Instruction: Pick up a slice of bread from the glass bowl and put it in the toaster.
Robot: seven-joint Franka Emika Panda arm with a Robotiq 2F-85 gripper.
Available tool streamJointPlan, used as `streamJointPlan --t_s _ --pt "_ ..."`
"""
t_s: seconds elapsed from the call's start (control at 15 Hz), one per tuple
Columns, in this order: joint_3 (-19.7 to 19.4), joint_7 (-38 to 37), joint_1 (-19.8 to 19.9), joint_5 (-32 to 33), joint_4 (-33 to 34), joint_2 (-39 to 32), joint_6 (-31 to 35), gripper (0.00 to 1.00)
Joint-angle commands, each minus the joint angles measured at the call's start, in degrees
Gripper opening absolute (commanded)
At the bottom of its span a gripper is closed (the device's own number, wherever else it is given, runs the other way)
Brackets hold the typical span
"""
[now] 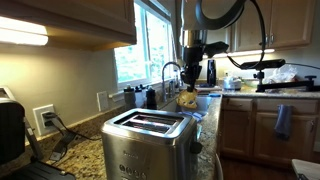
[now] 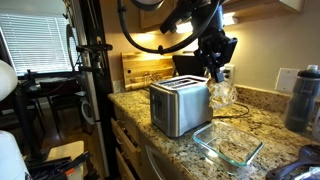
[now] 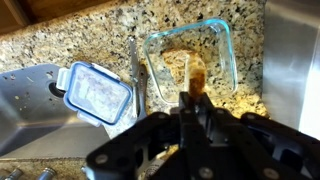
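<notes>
My gripper [image 3: 192,102] is shut on the slice of bread [image 3: 196,72], a small golden-brown slice seen edge-on between the fingers. In the wrist view it hangs above the glass bowl [image 3: 229,52], which lies on the granite counter. In both exterior views the gripper [image 1: 189,82] [image 2: 216,68] holds the slice [image 1: 187,99] [image 2: 219,90] in the air beyond the toaster [image 1: 150,140] [image 2: 180,105]. The brushed-steel toaster has two long top slots. Its side shows at the right edge of the wrist view [image 3: 292,60]. The glass bowl [image 2: 228,146] sits in front of the toaster.
A blue-rimmed lid [image 3: 98,92] lies beside the glass bowl at the sink's edge [image 3: 30,110]. A black appliance [image 1: 10,130] stands at the counter's end. A dark water bottle [image 2: 303,95] stands by the wall. A faucet [image 1: 170,72] is behind the gripper.
</notes>
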State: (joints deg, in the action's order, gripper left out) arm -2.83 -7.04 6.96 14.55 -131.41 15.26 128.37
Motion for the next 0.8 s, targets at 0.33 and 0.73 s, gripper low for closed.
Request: streamJointPlan --t_s 0.33,0.73 --pt "0.3 3.5 -1.6 -2.0 0.1 2.6 -3.4 0.06" --pt "0.9 4.6 -2.5 -2.0 0.8 2.8 -3.8 0.07"
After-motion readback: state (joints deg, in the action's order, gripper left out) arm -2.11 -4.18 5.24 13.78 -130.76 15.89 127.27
